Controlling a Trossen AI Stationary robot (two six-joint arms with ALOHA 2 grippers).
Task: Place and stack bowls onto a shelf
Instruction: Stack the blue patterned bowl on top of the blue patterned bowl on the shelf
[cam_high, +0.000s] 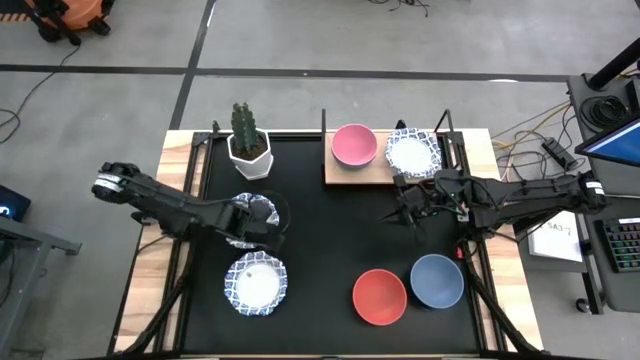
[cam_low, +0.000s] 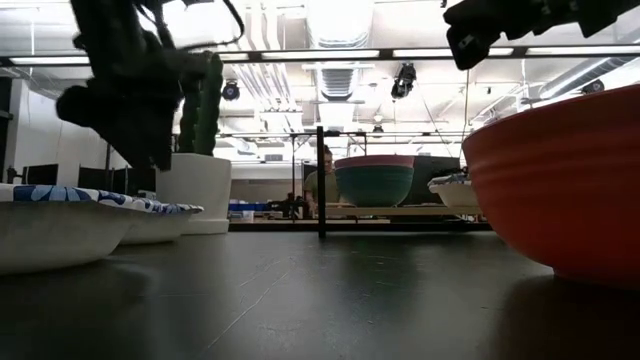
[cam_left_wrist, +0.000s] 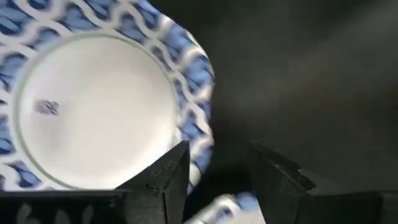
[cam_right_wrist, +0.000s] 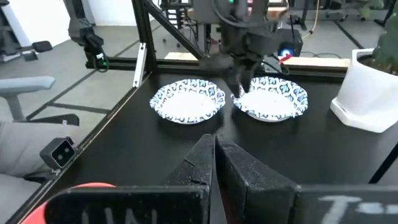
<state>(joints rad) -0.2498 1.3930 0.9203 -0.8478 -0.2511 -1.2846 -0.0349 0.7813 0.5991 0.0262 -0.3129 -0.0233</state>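
We see the left gripper (cam_high: 262, 222) low over a patterned bowl (cam_high: 256, 214) at table left, arm stretched in from the left edge, fingers (cam_left_wrist: 166, 177) parted astride its rim, not clearly clamped. A second patterned bowl (cam_high: 256, 284) sits nearer the front. The right gripper (cam_high: 406, 212) hovers mid-table, fingers pressed together, empty. The shelf (cam_high: 345, 172) holds a pink bowl (cam_high: 354, 144) and another patterned one (cam_high: 412, 154).

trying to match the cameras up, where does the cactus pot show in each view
High view: cactus pot at the table's far left, beside the shelf.
Low view: left of centre, partly behind the left arm.
Left wrist view: not in it.
Right wrist view: right edge.
Shared landmark: the patterned bowl nearest the pot.
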